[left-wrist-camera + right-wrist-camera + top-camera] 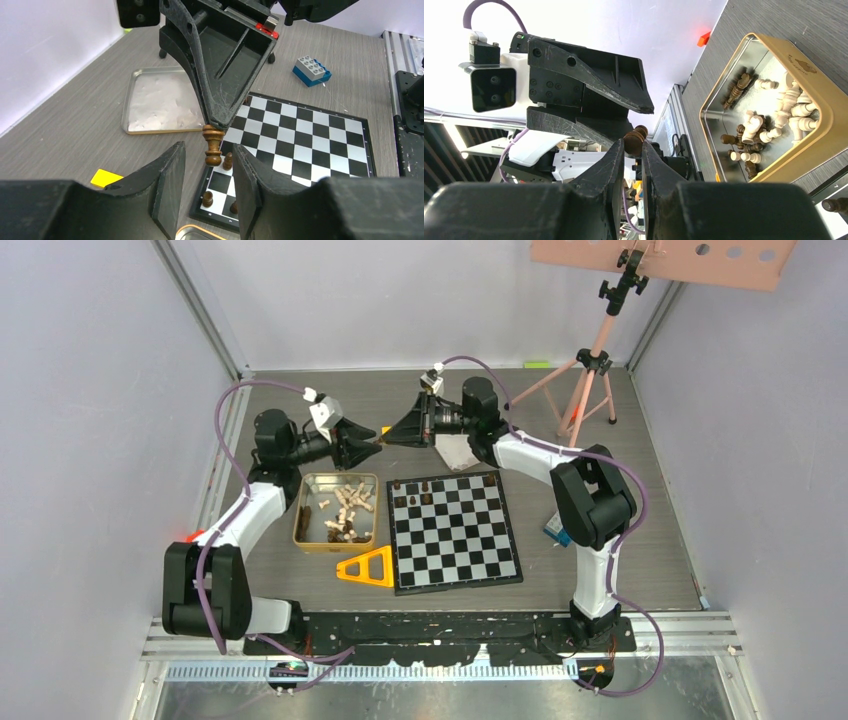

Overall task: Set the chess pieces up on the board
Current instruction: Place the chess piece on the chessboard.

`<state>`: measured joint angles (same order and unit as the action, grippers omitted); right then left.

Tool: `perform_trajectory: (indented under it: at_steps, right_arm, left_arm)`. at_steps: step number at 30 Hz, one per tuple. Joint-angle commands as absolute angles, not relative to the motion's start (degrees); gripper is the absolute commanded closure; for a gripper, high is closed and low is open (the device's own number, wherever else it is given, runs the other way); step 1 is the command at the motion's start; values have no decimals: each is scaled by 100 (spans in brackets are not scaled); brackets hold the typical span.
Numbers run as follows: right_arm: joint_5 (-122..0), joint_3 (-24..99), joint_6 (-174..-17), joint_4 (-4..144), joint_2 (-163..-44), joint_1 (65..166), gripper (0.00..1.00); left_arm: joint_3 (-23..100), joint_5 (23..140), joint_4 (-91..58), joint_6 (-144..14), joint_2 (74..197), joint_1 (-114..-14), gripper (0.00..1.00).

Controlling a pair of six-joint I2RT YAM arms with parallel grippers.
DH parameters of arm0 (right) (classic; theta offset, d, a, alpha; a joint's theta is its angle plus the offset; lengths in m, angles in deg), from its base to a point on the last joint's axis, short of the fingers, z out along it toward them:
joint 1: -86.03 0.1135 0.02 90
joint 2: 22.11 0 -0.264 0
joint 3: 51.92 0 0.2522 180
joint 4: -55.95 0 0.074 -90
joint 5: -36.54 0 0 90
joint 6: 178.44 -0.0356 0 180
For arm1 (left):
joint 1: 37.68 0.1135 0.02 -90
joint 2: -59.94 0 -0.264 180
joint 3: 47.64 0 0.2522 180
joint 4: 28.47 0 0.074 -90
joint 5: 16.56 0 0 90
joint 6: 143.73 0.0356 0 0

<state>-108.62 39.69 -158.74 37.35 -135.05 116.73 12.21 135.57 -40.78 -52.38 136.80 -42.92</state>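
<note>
Few dark chessmen point(427, 483) stood on board point(460, 540); most lay in tin point(301, 510). Right pincer point(216, 122) clamped brown chessman point(213, 146); left pincer point(207, 147) apart.

The right claw point(633, 146) hides one end of the dark chess piece point(636, 134).

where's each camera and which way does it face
Top external: above and behind, looking down on board, tin; left arm, right arm show.
Left wrist: on that arm, faces right across board; own jaws open, flanking the dark piece.
Right wrist: on that arm, faces left toward tin; own jaws shut on that piece.
Wrist views share the piece.
</note>
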Motion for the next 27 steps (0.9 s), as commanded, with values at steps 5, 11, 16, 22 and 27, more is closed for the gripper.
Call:
perform_trajectory:
  at_steps: [5, 11, 16, 22, 27]
  right_arm:
    - [-10839, 3867, -16452, 2881, -13286, 11560, 99]
    - [-10833, 3863, -16609, 2705, -13311, 11557, 99]
    - [-10824, 3851, -16615, 2705, -13310, 11556, 99]
    - [-10822, 3844, -16613, 2713, -13320, 11557, 99]
    - [-10822, 3824, -16581, 2739, -13333, 11556, 99]
  left_arm:
    - [1327, 13762, -4844, -5250, 13637, -4304, 59]
    - [1467, 13877, -4872, -5217, 13794, -4316, 61]
    - [1542, 13863, -4888, -5271, 13873, -4334, 64]
    - [1576, 13753, -4955, -5292, 13915, -4388, 64]
    - [1643, 13692, -5003, -5337, 13954, -4397, 67]
